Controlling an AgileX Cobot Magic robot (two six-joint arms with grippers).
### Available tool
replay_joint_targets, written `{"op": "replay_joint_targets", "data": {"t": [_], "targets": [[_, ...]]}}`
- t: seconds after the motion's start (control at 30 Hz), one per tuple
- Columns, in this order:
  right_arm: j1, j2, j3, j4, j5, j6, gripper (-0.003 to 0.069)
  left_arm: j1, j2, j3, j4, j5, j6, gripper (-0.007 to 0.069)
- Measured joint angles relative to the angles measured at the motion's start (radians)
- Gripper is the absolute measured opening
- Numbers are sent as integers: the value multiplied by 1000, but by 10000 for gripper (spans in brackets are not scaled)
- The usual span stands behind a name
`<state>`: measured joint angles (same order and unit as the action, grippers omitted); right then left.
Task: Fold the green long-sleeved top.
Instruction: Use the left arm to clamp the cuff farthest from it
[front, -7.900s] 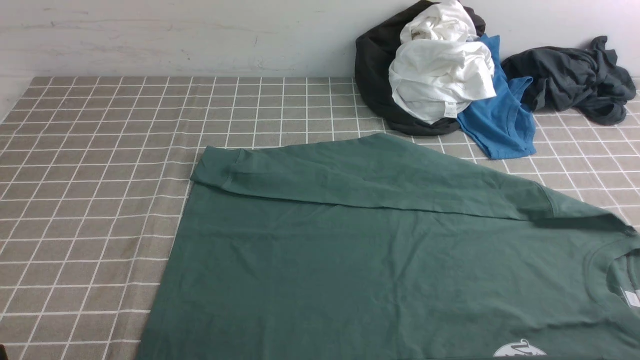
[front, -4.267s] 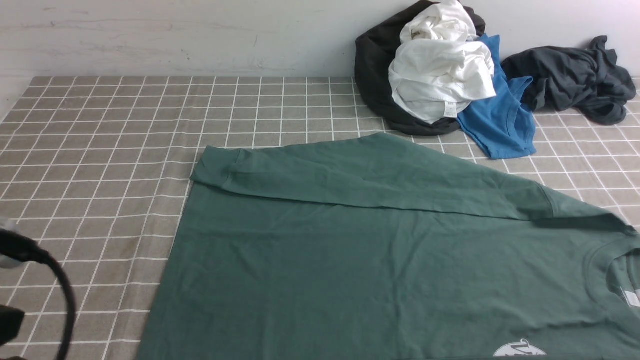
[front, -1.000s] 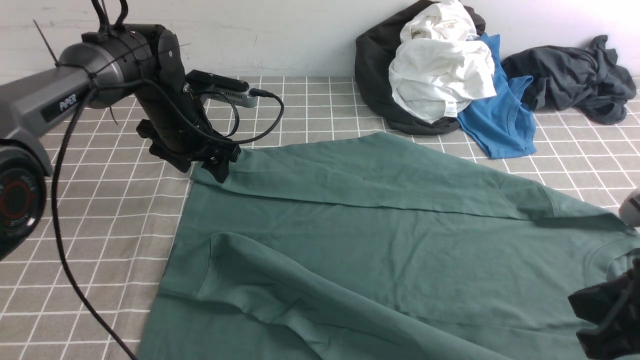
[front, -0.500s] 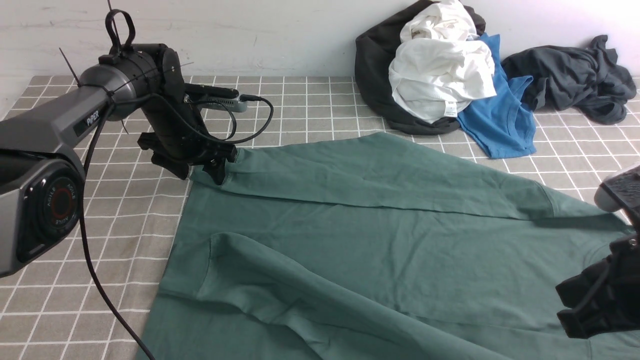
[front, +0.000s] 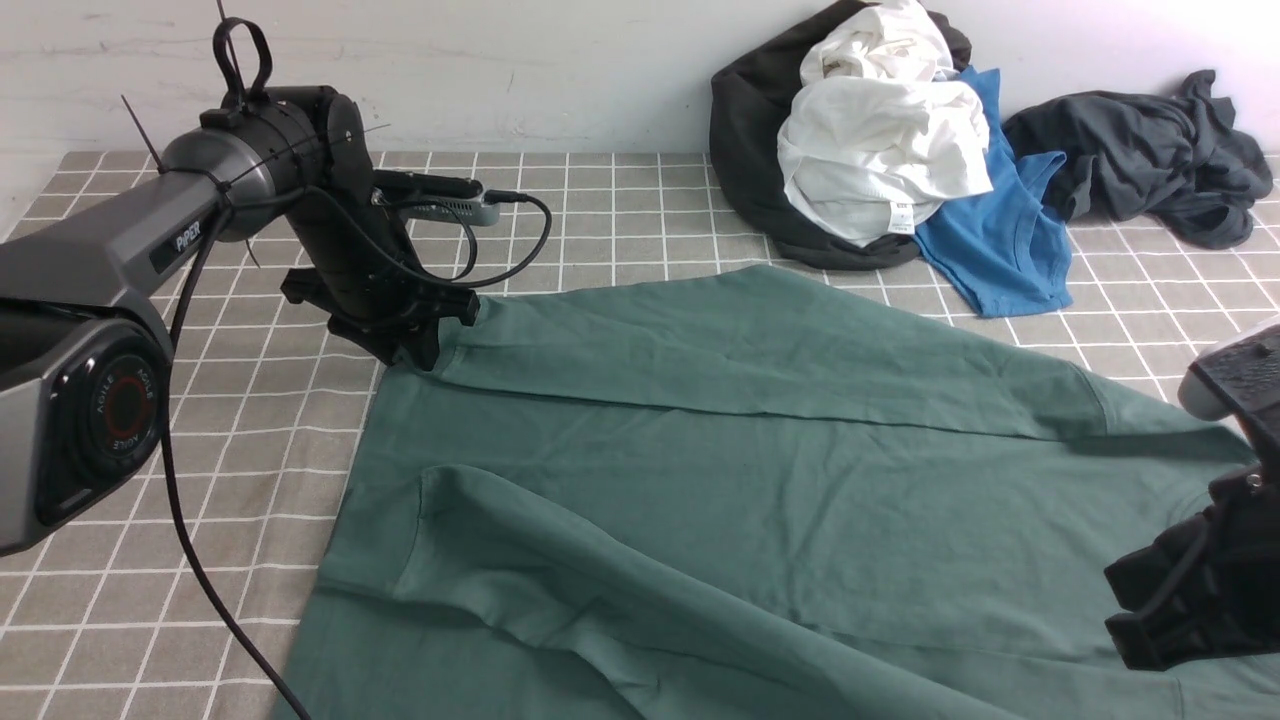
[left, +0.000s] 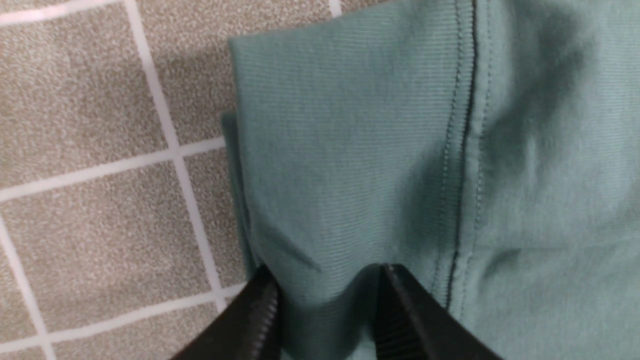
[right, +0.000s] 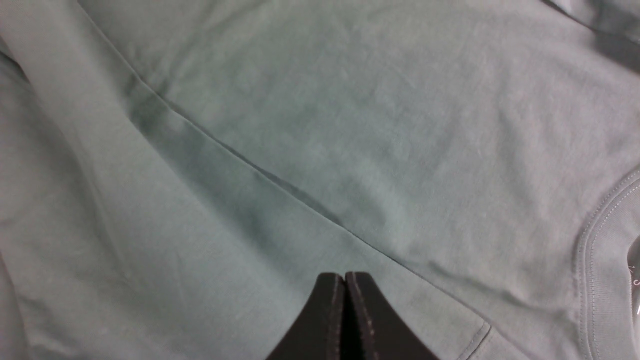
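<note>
The green long-sleeved top (front: 750, 480) lies spread on the checked tablecloth (front: 200, 420), both sleeves folded across its body. My left gripper (front: 425, 350) is down at the far sleeve's ribbed cuff (left: 350, 150). In the left wrist view a bunched fold of that cuff fills the gap between the left gripper's (left: 327, 272) jaws. My right gripper (front: 1135, 615) hovers at the near right, over the top (right: 300, 125) beside its collar (right: 600, 260). In the right wrist view the right gripper (right: 345, 275) is shut with nothing in it.
A pile of clothes sits against the back wall: a white garment (front: 880, 140) on a black one (front: 745, 150), a bright blue shirt (front: 1000, 240) and a dark grey garment (front: 1150, 160) to the right. The left arm's cable (front: 190, 560) trails over the cloth.
The left jaws have narrowed onto the far sleeve's cuff and bunched it. The right gripper has shifted slightly left. Before that, the near sleeve was laid across the body.
</note>
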<state>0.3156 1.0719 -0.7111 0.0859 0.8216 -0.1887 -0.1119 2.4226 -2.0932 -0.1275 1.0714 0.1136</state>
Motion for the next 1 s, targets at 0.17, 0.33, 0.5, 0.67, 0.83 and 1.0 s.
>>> {"op": "replay_joint_targets", "data": {"t": [0.17,0.33,0.5,0.67,0.83,1.0], "targets": [[0,0,0,0,-4,0,-14,0,0,0,0,0,1,252],[0,0,0,0,-11,0,-14,0,-7,0,6,6,1,279],[0,0,0,0,-19,0,-14,0,-13,0,6,10,4,280],[0,0,0,0,-21,0,-14,0,-13,0,6,18,6,257],[0,0,0,0,-23,-1,-14,-1,-13,0,6,22,8,140],[0,0,0,0,-34,-4,-14,-15,-22,0,7,29,35,23]]}}
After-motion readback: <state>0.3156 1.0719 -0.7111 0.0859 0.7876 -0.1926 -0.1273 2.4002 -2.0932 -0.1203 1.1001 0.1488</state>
